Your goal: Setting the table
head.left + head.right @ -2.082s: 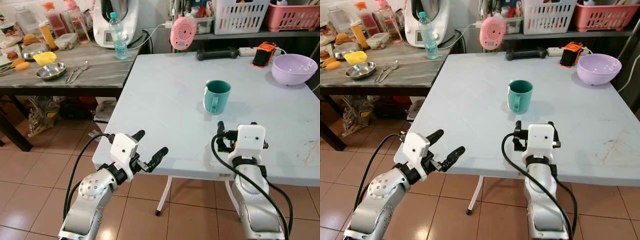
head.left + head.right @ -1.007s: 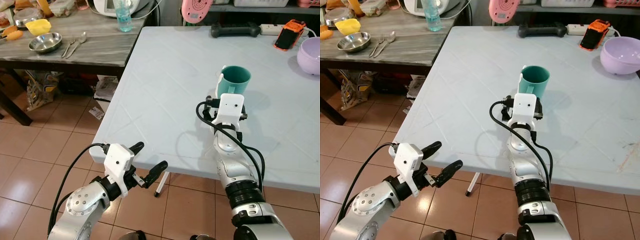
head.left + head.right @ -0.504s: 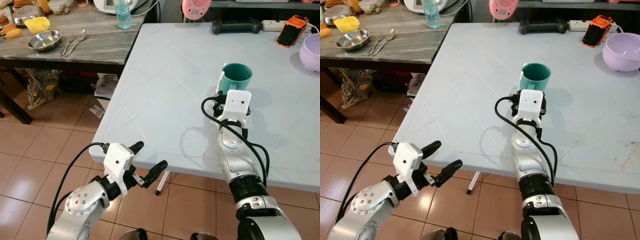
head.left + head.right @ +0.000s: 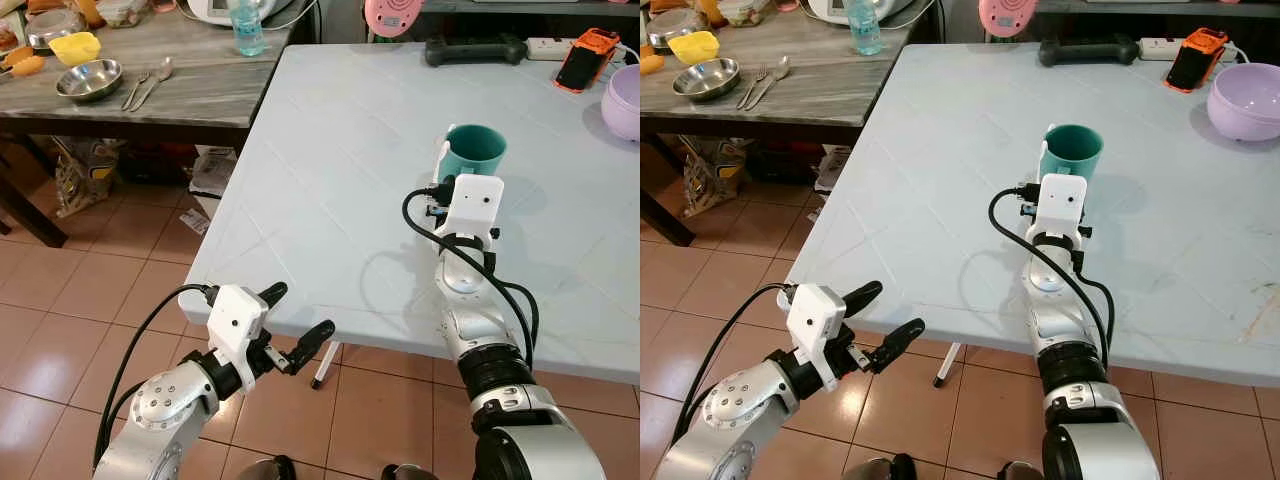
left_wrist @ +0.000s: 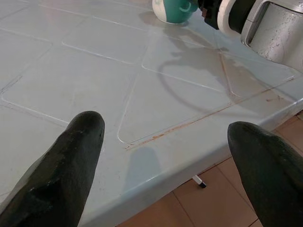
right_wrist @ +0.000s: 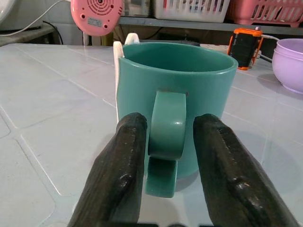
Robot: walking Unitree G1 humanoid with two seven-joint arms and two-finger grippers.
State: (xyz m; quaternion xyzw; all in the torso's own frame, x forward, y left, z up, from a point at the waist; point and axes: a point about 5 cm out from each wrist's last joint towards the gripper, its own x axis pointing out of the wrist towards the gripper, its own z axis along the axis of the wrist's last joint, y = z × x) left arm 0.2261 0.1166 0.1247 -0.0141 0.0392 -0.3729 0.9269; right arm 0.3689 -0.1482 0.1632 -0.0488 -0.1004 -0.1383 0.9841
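- The right end effector (image 6: pixel 165 156) reaches out over the pale bench (image 4: pixel 330 160), pointing straight at the teal mug (image 4: pixel 472 160).
- The mug stands upright directly ahead of the right end effector, with its handle (image 6: pixel 166 125) turned back toward the fingers.
- In the right wrist view, the handle sits in the gap between the two black fingers (image 6: pixel 124 161), one on each side of it.
- The handle's long axis runs vertically, so the fingers bracket it across its narrow width.
- The fingers appear very close to the handle, but contact cannot be confirmed; the right end effector is not yet clenched on it.
- Judgement: the coming move depends on this alignment; pinching inward should seize the handle without further reach.
- The left end effector (image 4: pixel 300 325) hangs well apart from the mug, just past the near bench edge, fingers spread and carrying nothing.
- The right arm is clearly the nearer one.
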